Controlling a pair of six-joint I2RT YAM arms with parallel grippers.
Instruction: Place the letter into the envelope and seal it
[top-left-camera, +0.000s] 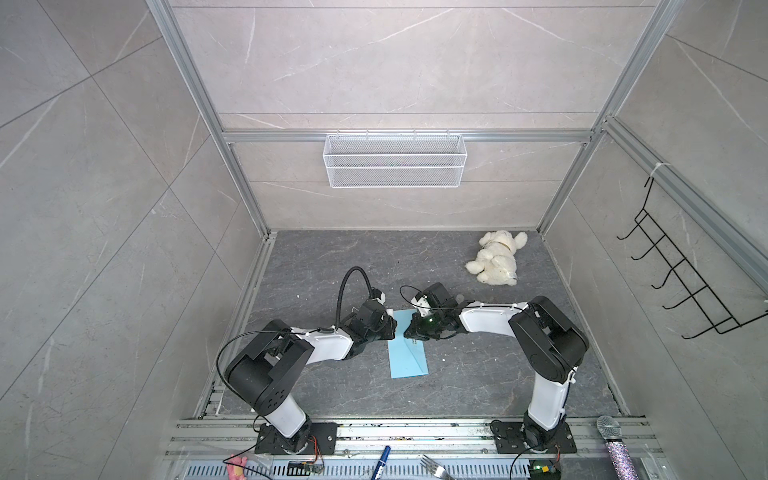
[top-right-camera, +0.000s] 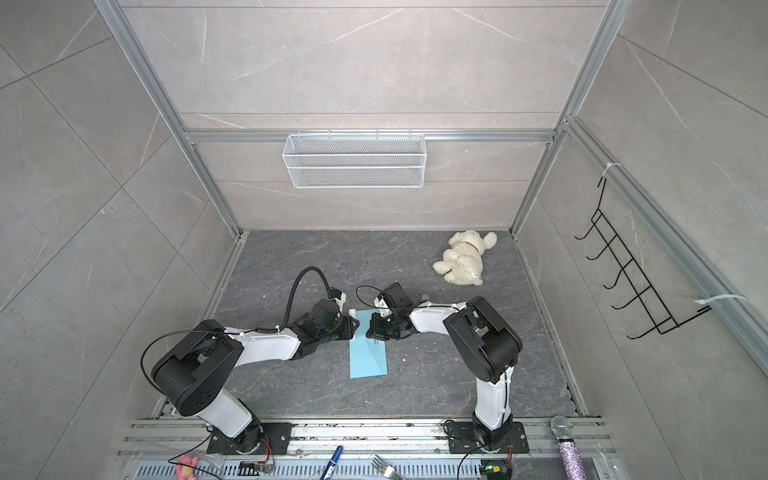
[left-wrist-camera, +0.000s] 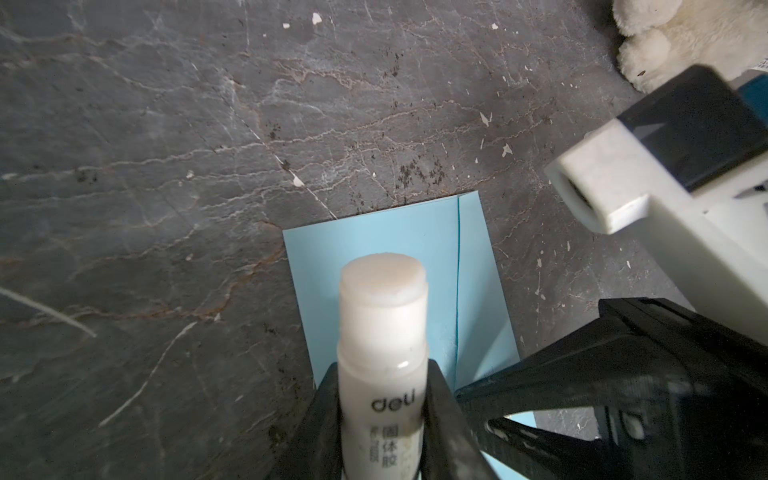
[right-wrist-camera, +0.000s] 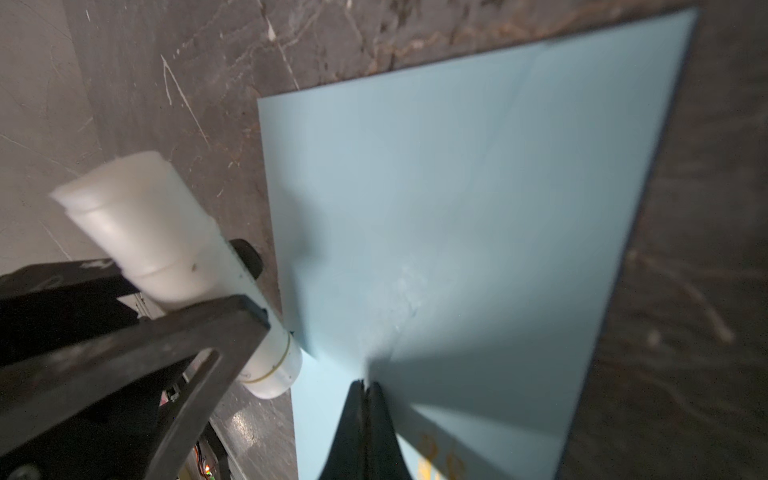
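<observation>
Envelope (top-left-camera: 409, 357): one, light blue paper, a long rectangle with a smooth matte face, diagonal fold lines and small yellow-orange print. It is laid flat on the dark grey, veined tabletop (top-left-camera: 332, 257), between the two arms. What is held inside it cannot be told.

Left gripper (left-wrist-camera: 382, 370) is clenched around one glue stick (left-wrist-camera: 382, 299). The stick is a white translucent plastic cylinder with dark lettering on the barrel, and its waxy, flat-worn tip is exposed. It is held over the far end of the envelope; contact with the paper cannot be confirmed.

Right gripper (right-wrist-camera: 365, 386) is closed on nothing. Its black jaws are pressed tip to tip at the envelope's surface, towards the far half.

One white wire-mesh basket (top-left-camera: 395, 160) is hung on the rail of the back wall. One cream plush toy (top-left-camera: 496, 257), shaggy, is seen lying at the far right of the table, well apart from the envelope.
</observation>
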